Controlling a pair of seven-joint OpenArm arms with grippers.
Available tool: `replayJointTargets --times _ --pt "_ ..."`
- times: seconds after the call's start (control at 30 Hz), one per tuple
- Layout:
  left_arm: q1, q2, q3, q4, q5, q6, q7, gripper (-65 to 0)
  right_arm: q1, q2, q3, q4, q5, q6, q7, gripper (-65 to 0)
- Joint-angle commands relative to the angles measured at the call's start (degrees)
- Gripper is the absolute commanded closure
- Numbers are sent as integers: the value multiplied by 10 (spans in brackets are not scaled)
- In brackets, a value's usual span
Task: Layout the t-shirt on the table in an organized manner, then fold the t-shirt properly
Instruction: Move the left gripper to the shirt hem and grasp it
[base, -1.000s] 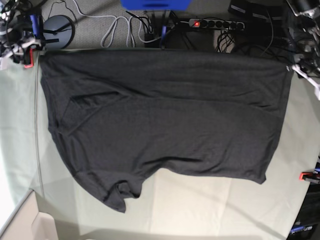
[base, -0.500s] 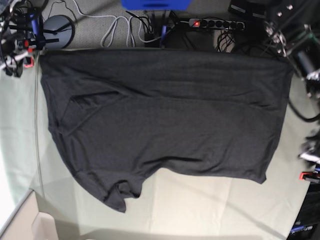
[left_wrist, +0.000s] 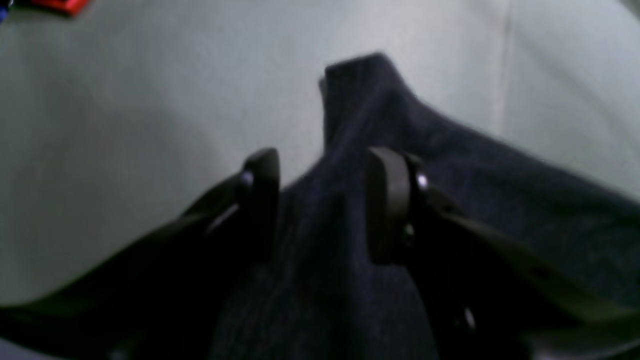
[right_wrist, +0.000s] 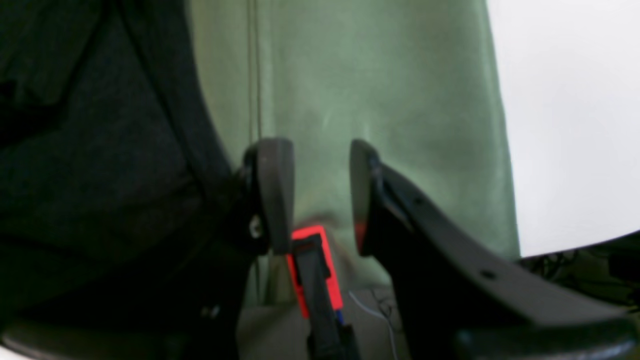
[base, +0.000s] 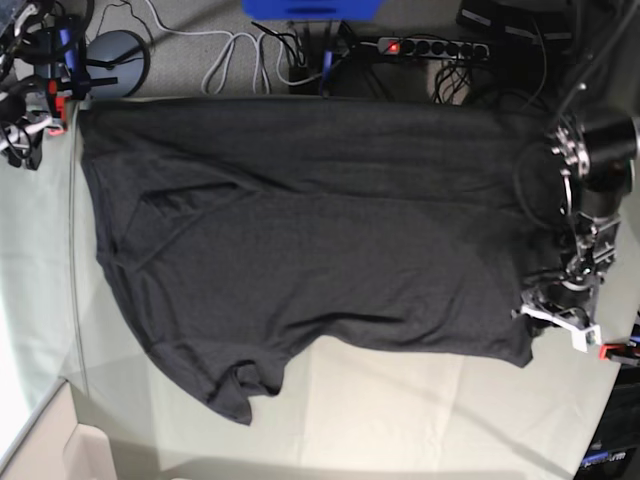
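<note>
The dark charcoal t-shirt (base: 320, 240) lies spread across the table (base: 400, 400), with one sleeve (base: 240, 385) bunched at the lower left. My left gripper (base: 552, 318) hovers over the shirt's lower right corner. In the left wrist view, the left gripper (left_wrist: 322, 200) stands open with shirt fabric (left_wrist: 360, 110) showing between and beyond its fingers. My right gripper (right_wrist: 320, 195) is open and empty, beside the shirt's edge (right_wrist: 75, 150) at the table's far left corner. The right arm (base: 22, 135) sits there in the base view.
Red clamps (base: 612, 351) (right_wrist: 312, 265) (left_wrist: 60, 5) hold the pale green table cover (right_wrist: 375, 75) at its edges. A power strip (base: 430, 47) and loose cables (base: 235, 55) lie on the floor behind the table.
My left arm has swung down from the far right corner to the shirt's lower right corner. The right arm shifted slightly at the far left corner. The shirt has not moved.
</note>
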Motion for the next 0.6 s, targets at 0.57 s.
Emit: replayJointTargets --times 0.57 --pt "19 -14 52 -28 -10 -1 -51 -276 91 16 3 14 -49 -2 12 -200"
